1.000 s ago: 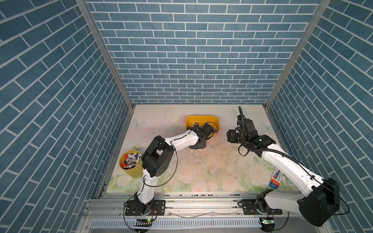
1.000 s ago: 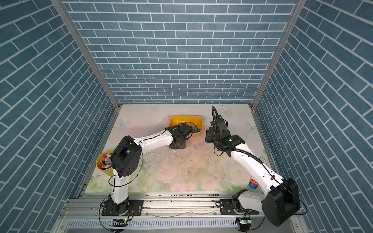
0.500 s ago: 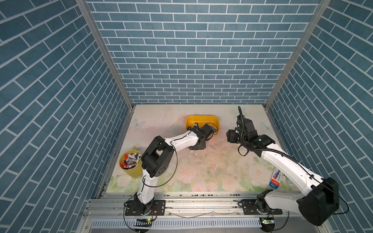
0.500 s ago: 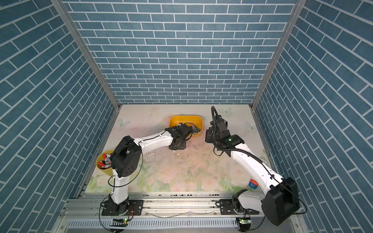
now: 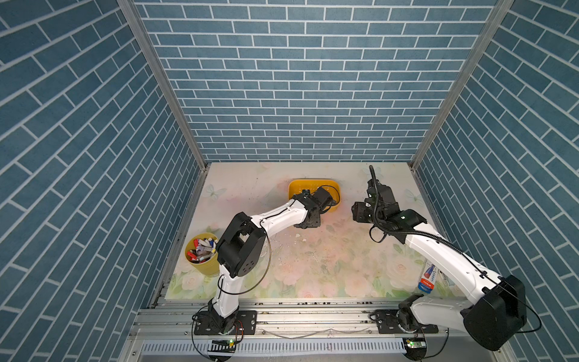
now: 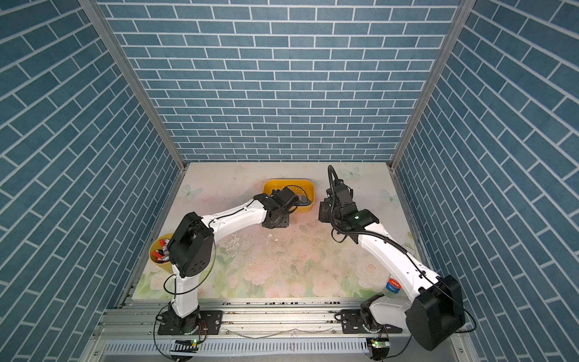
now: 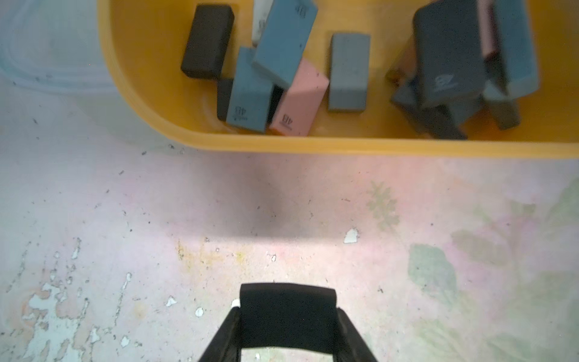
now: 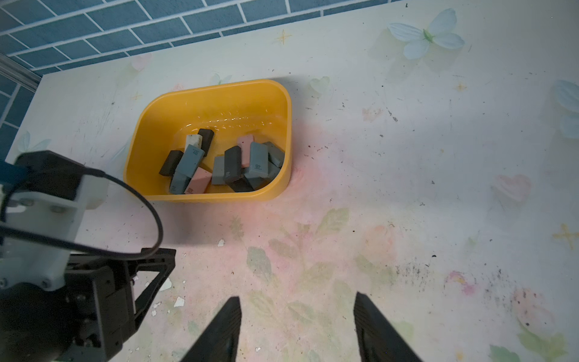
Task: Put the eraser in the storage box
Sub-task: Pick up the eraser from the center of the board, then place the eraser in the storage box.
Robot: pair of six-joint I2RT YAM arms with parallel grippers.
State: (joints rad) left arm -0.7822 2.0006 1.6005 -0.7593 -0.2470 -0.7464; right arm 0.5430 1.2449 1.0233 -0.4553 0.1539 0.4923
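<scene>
Eraser, black, is clenched between the fingers of the left claw over the table, just short of the box and outside its near rim (not above the inside). The box holds a heap of other erasers, grey, black and pink. The right claw stands released with nothing in it, near the box.
</scene>
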